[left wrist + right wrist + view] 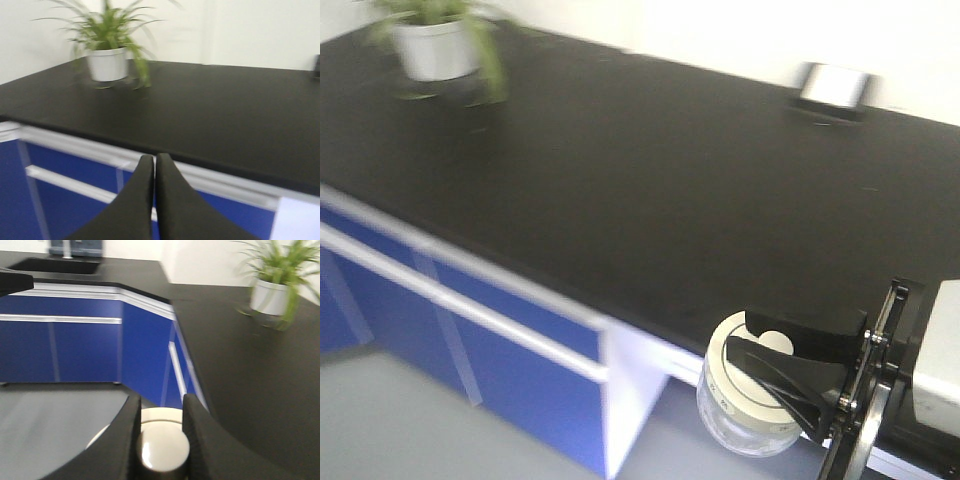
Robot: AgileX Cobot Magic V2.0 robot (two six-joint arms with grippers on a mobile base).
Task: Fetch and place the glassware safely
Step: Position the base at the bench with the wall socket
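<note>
Blur softened all three views, and we could not make out the pale box (833, 88) at the black counter's (650, 180) far edge. In the front view the right arm was cut off at 4 o'clock. The right gripper (775, 350) was clamped on the knob (772, 342) of the cream lid (728, 368). The glass jar (748, 428) hung off the counter's front edge, at 9 o'clock from the claw's body. The right wrist view showed only lid and knob between the fingers (127, 440); the glass was hidden. The left wrist view showed the left gripper (154, 159), pressed together on nothing, with the potted plant (106, 64) at 11 o'clock.
</note>
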